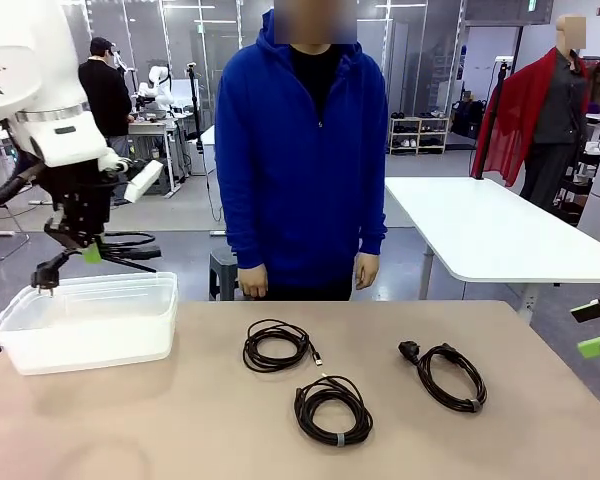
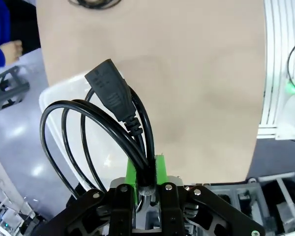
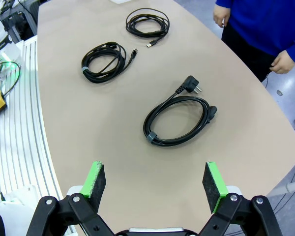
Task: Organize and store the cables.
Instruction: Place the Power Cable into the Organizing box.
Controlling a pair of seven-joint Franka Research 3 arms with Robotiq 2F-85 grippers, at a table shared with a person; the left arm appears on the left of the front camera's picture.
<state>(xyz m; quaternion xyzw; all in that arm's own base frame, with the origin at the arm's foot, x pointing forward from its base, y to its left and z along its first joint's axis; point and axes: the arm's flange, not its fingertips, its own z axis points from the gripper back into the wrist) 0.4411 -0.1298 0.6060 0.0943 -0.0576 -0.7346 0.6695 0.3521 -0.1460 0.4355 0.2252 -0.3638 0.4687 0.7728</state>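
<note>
Between the left gripper's (image 2: 145, 173) narrowly closed pads hangs a black looped cable (image 2: 115, 96) with a blocky plug, over a translucent bin (image 1: 80, 330). Ahead of the wide-open right gripper (image 3: 153, 179), 3 more coiled cables lie apart on the tan table (image 3: 88, 128): nearest (image 3: 152, 139), middle (image 3: 83, 69), farthest (image 3: 147, 34).

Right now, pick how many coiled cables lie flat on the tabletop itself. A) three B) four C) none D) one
A: the far cable, the near cable and the right cable lie on the table, while a fourth cable hangs in the shut left tool over the bin.
</note>
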